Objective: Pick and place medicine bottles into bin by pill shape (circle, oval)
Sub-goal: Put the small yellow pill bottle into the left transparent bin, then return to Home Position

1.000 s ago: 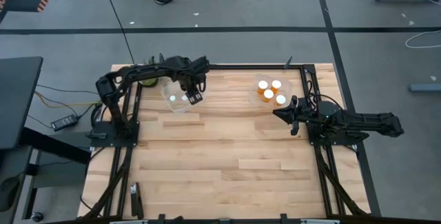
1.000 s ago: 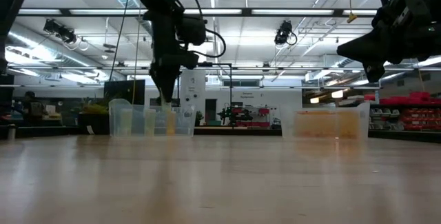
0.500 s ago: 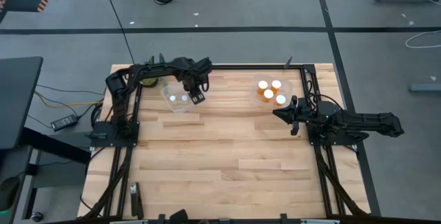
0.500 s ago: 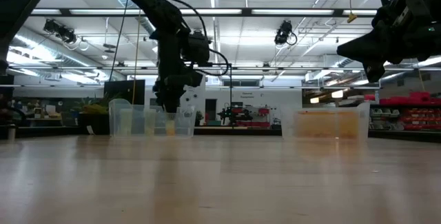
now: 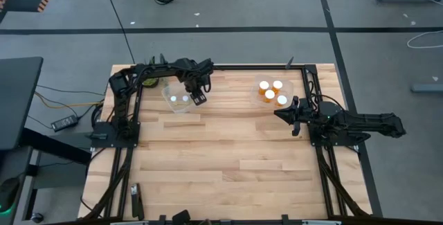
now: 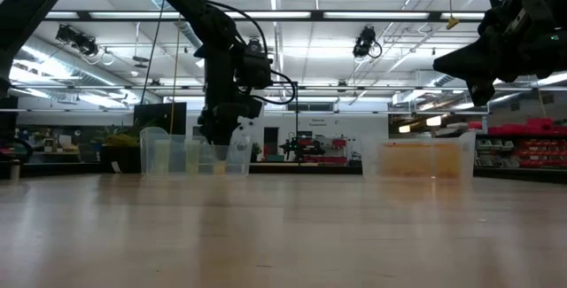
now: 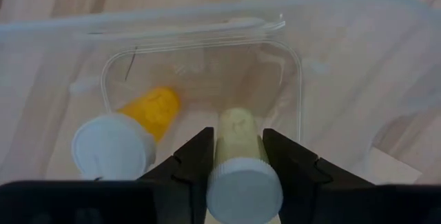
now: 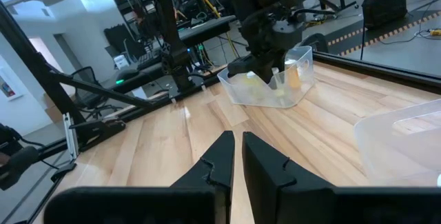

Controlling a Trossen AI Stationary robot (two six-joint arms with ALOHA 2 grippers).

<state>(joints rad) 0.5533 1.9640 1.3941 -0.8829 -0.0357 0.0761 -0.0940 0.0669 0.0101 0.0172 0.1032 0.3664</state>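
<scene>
My left gripper (image 7: pixel 238 156) points down into the clear left tub (image 5: pixel 171 105) at the table's far left, with a pale medicine bottle (image 7: pixel 238 131) between its fingers, white cap (image 7: pixel 244 188) up. A second medicine bottle (image 7: pixel 141 124), orange with a white cap, stands tilted in the same tub beside it. The clear right tub (image 5: pixel 289 88) holds several white-capped medicine bottles (image 5: pixel 270 94). My right gripper (image 8: pixel 238 148) is shut, level and holding nothing, next to the right tub's near side. My left gripper has the pale bottle's body just under the cap (image 7: pixel 238 148) between its two fingers (image 7: pixel 200 156), one on each side. The fingers come from above, pointing down along the upright bottle. Its lower end (image 7: pixel 236 117) is inside the tub; whether it stands on the floor I cannot tell.
The tub's thin clear walls (image 7: pixel 298 79) stand close around the left fingers. Bare wooden tabletop (image 5: pixel 228 156) stretches over the whole middle and near part. Black frame rails (image 5: pixel 249 66) run along the table's edges.
My left gripper has come down with the pale bottle into the left tub, still pointing down, and has slowed to a near stop. The bottle stays upright between the fingers.
</scene>
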